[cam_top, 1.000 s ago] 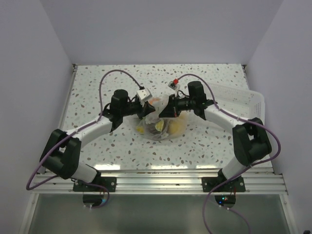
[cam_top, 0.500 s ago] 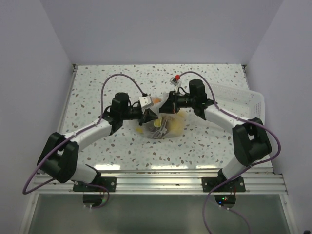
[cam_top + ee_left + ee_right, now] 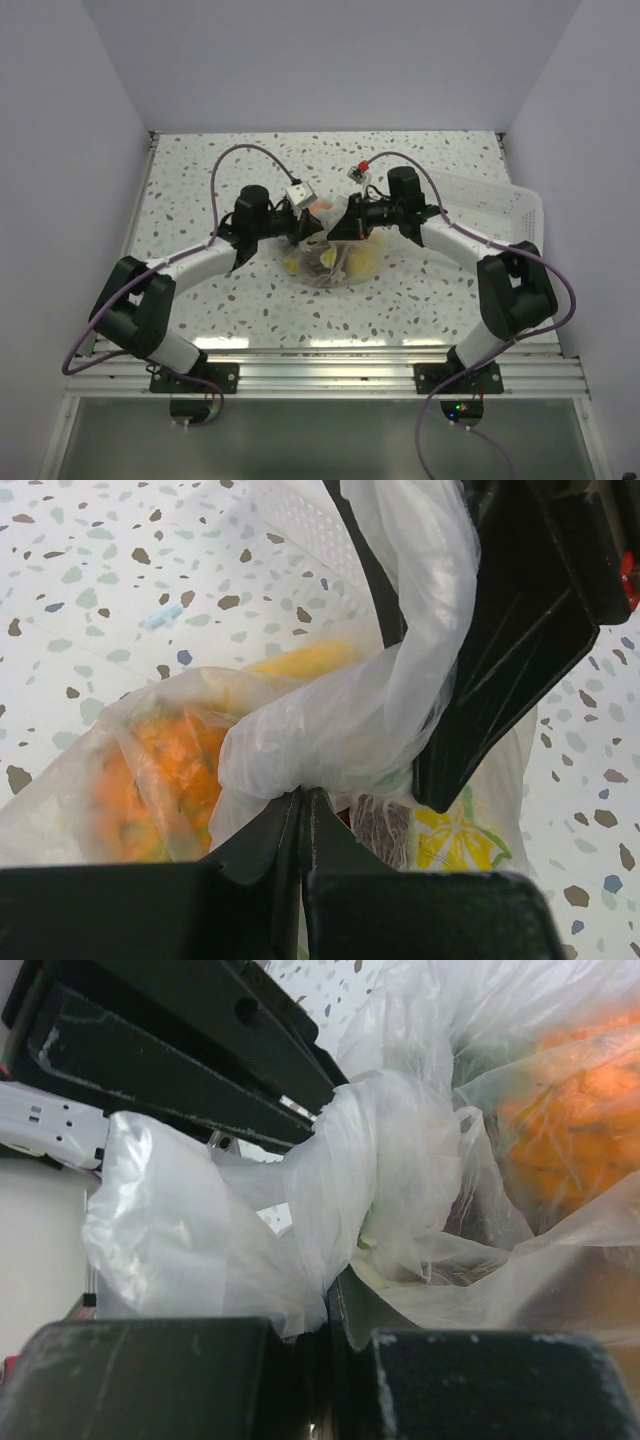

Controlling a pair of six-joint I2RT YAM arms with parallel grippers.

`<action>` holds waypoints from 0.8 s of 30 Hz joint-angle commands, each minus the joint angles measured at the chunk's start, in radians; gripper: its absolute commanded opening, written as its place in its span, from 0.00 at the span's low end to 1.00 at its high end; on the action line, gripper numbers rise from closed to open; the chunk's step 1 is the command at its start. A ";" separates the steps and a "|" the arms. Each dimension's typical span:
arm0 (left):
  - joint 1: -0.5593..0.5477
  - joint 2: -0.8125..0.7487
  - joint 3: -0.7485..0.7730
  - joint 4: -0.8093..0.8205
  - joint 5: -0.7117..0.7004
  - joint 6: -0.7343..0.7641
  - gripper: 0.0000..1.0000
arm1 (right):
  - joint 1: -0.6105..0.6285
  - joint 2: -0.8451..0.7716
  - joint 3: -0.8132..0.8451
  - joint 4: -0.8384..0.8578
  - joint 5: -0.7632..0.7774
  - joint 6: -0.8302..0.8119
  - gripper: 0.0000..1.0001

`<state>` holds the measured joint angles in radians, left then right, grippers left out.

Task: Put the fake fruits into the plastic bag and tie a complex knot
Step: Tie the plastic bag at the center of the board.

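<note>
Left wrist has swung back toward the far side of the table (image 3: pixel 200 170) compared with half a second ago; right arm has barely shifted.

Grip, left: the left gripper (image 3: pixel 303 798) has its jaws closed, pinching a fold of the plastic bag (image 3: pixel 335 265) where the neck bunches up.

Grip, right: the right gripper (image 3: pixel 328 1295) is likewise clamped on bag film, on the other side of the same bunch. The two tips meet above the bag, just beside each other (the left wrist view shows a black right finger right next to the left ones).

The knot (image 3: pixel 375 1175) is a thick whitish twist of film looped between the two grippers; cannot tell whether it is pulled tight.

The fake fruits (image 3: pixel 150 770) are inside the bag: orange, yellow and one darker piece seen through the film. The bag rests mid-table between the arms.

A white slotted tray (image 3: pixel 500 215) lies at the far right, apart from the bag.
</note>
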<state>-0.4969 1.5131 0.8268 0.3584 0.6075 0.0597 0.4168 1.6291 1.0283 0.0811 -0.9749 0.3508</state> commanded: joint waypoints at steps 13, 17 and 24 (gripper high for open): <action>0.006 -0.080 -0.040 0.060 0.224 0.008 0.00 | -0.001 -0.017 0.036 0.037 -0.067 0.028 0.00; -0.017 -0.070 -0.051 0.066 0.190 0.006 0.00 | -0.003 -0.015 0.042 0.077 -0.064 0.073 0.00; -0.017 -0.004 -0.015 0.220 -0.084 -0.054 0.00 | -0.001 -0.025 0.059 -0.069 -0.123 -0.033 0.01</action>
<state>-0.5072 1.4883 0.7872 0.4286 0.6567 0.0326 0.4095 1.6291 1.0393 0.0799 -1.0248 0.3687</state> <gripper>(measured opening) 0.036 0.033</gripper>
